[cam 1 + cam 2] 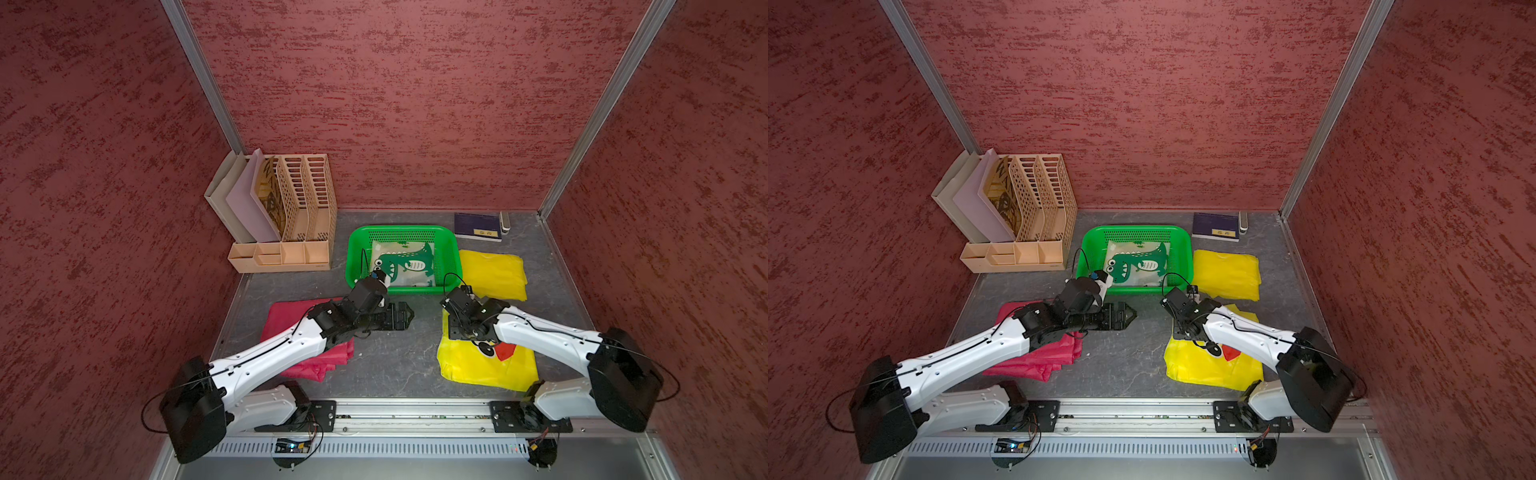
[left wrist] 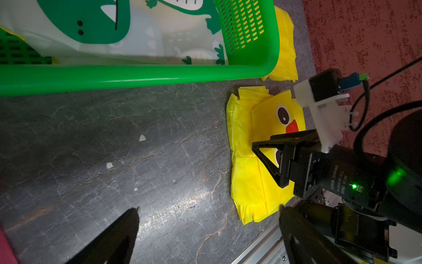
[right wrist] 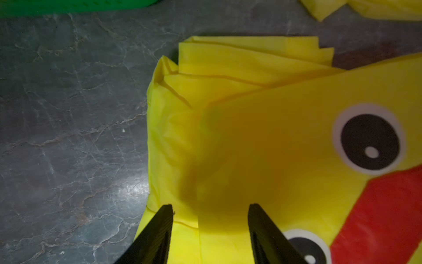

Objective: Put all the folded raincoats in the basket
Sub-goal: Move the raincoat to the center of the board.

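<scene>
The green basket (image 1: 353, 249) (image 1: 1088, 249) stands at the back middle and holds a folded white raincoat with a green dinosaur (image 1: 405, 264) (image 2: 91, 22). A folded yellow raincoat with a duck face (image 1: 478, 365) (image 3: 274, 137) lies at the front right. My right gripper (image 3: 210, 205) points down over its left part, open, its jaws straddling a fold of the cloth. My left gripper (image 1: 401, 318) (image 2: 209, 208) hovers wide open over bare tabletop just in front of the basket, with nothing between its fingers.
A plain yellow folded raincoat (image 1: 492, 274) lies right of the basket. A red one (image 1: 282, 320) lies under my left arm. A beige file organizer (image 1: 291, 232) and a dark book (image 1: 477, 226) stand at the back. A metal rail (image 1: 415, 409) runs along the front.
</scene>
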Controlling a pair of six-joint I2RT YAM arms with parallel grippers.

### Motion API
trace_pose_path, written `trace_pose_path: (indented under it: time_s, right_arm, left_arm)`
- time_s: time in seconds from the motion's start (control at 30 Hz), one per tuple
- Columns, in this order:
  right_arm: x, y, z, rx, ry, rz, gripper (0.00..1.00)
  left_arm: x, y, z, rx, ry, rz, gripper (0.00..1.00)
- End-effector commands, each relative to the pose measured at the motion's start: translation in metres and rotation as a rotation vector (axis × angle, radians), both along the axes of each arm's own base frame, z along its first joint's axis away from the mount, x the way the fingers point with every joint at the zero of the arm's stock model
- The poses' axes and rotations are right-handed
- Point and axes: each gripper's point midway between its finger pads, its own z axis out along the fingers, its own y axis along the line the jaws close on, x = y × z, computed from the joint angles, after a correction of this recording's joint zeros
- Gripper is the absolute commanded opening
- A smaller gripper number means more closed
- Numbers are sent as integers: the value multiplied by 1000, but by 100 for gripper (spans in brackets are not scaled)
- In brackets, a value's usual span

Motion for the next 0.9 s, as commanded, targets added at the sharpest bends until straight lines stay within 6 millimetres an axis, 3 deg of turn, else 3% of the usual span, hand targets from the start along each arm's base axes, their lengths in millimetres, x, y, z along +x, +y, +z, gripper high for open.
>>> trace_pose_path:
  time_s: [0.0, 0.33, 0.87]
  right_arm:
    - [4, 16, -7, 76, -5, 26, 58]
    - [-4, 35, -38, 125, 83, 57, 58]
    - [-27, 105, -39, 213, 128, 105, 58]
  left_arm:
    - [-2, -1, 0, -10, -28, -1, 100]
    - [-4, 4, -11, 28, -12, 30, 100]
    - [-6, 8, -21, 60, 1, 34, 100]
